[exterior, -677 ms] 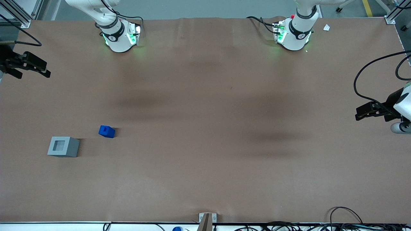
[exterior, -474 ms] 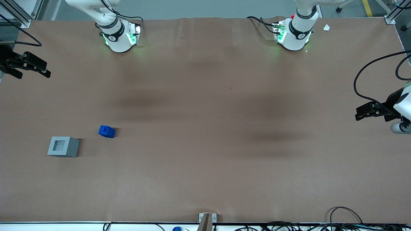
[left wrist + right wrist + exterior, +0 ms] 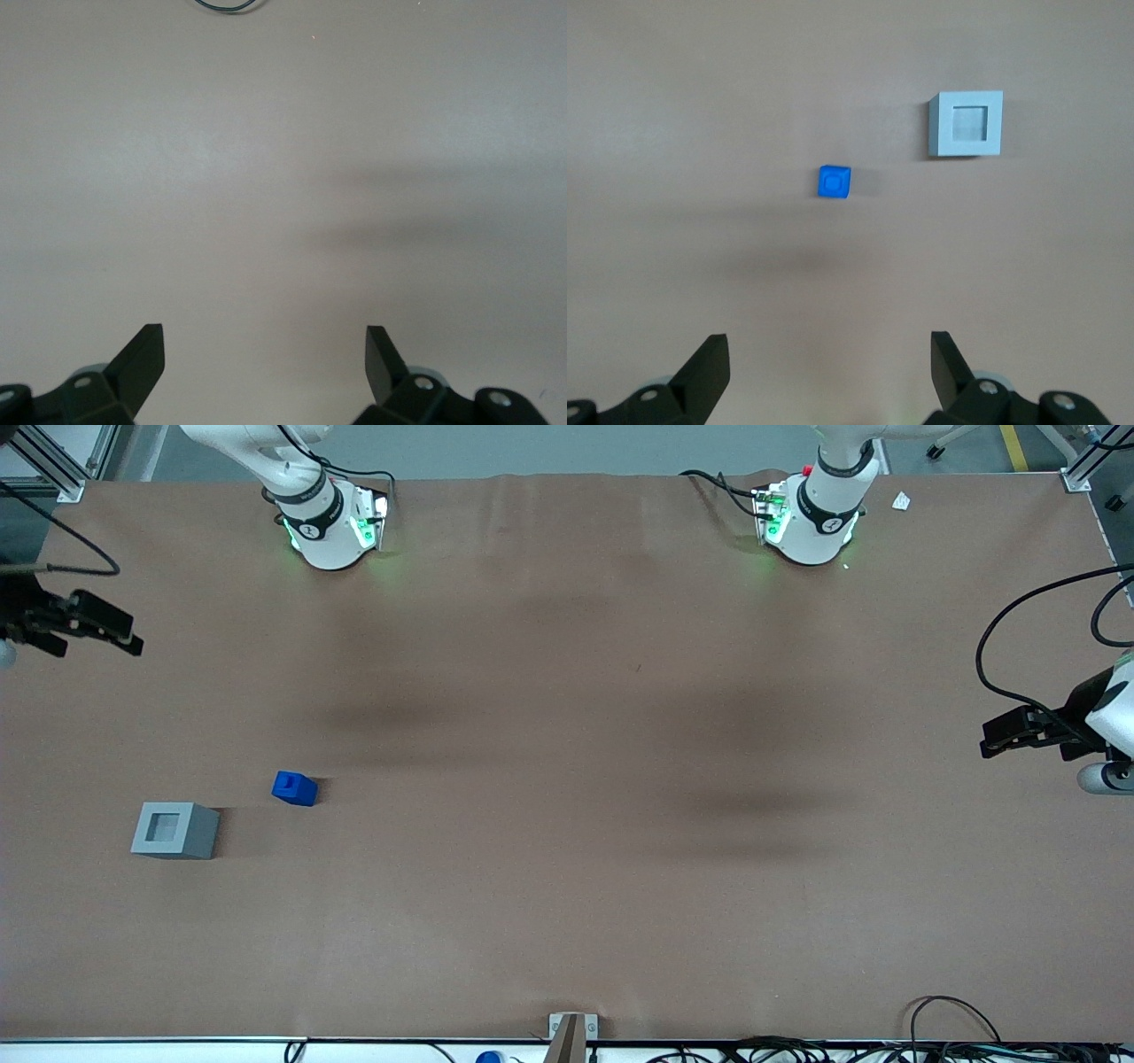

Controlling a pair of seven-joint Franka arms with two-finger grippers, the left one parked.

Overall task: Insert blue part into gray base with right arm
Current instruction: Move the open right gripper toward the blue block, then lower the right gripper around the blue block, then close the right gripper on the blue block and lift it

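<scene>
Hovering wide open and empty, gripper well apart from blue part; blue part sits near gray base on surface. Grasp, insertion remain.

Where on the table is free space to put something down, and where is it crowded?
Bare table spreads from the blue part toward the parked arm's end. Only the narrow gap between the blue part and the gray base is tight. The open gripper hangs at the working arm's end, farther from the camera than both.
</scene>
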